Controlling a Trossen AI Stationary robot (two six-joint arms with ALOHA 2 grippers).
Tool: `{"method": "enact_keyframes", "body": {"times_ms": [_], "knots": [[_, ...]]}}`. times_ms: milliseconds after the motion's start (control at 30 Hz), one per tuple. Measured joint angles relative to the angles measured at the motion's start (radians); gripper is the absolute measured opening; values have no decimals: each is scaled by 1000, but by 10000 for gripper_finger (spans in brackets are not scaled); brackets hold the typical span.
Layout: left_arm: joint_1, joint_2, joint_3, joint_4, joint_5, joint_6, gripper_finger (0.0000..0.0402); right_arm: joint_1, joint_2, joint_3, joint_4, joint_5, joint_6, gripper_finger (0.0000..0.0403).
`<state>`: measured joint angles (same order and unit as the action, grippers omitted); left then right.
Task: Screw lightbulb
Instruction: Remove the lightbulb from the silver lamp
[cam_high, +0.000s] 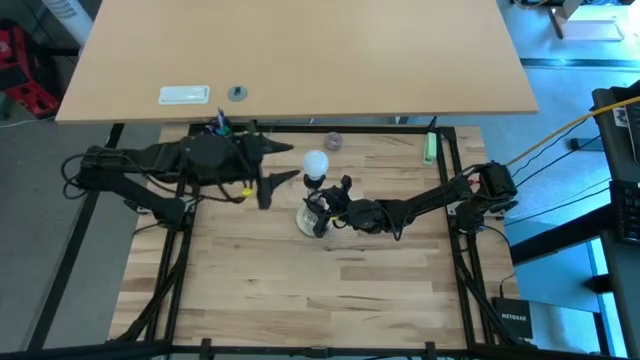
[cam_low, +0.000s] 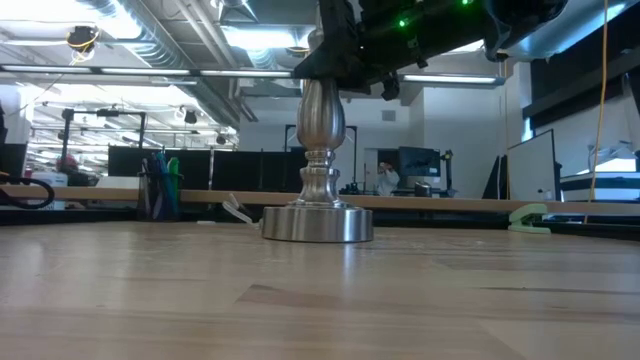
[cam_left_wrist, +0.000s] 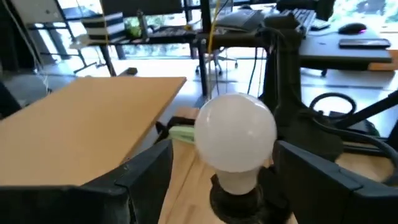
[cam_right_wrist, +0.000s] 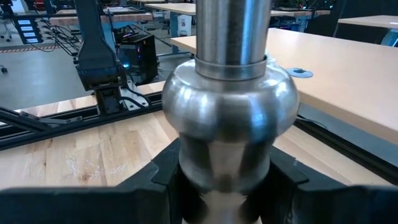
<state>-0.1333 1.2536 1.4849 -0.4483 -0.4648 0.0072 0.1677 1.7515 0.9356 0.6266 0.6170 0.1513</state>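
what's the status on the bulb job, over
Left gripper open just short of lightbulb, not touching. Right gripper shut on stand. Bulb seated in socket. Nothing in the way.

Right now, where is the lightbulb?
In the high view the lightbulb sits mid-table in the silvery stand's socket, just beyond the open left gripper fingers.

"NETGEAR" on small black box (cam_high: 514, 322) by table's corner, nothing else legible
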Motion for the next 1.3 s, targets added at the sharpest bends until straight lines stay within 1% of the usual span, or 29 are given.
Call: {"method": "enact_keyframes", "body": {"times_ms": [200,300,467,500,633,700,767,800,833,967,1000,1067,1200,1267,1300], "knots": [[13,46,-1,22,114,-37,265,0,0,0,0,0,0,138],[-5,50,-1,23,133,-54,265,0,0,0,0,5,-1,138],[-57,44,-1,41,136,-79,265,2,0,0,0,1,-15,138],[-67,44,-1,49,152,-89,265,1,0,0,0,1,-14,138],[-92,58,-2,42,332,-121,265,0,1,0,2,-2,-3,138],[-103,67,-2,37,350,-122,265,0,1,0,1,-1,-3,138],[-111,69,-2,37,337,-109,265,0,1,0,0,-4,-3,138],[-110,68,-2,38,307,-105,265,0,1,0,1,-2,-3,138],[-109,63,-2,37,259,-102,265,0,1,0,1,-1,-3,138],[-105,39,-2,5,-8,-72,265,0,1,0,1,-2,-3,138],[-98,38,-2,-1,-53,-68,265,0,1,0,1,-2,-4,138],[-82,41,-5,-21,-75,-71,265,0,1,0,1,-1,-4,138],[-52,69,-9,-22,-70,-85,265,0,1,0,2,-1,-5,138],[-49,72,-9,-1,-43,-82,265,0,1,0,1,-1,-5,138],[-51,72,-9,8,-13,-80,265,0,1,0,1,0,-5,138]]}}
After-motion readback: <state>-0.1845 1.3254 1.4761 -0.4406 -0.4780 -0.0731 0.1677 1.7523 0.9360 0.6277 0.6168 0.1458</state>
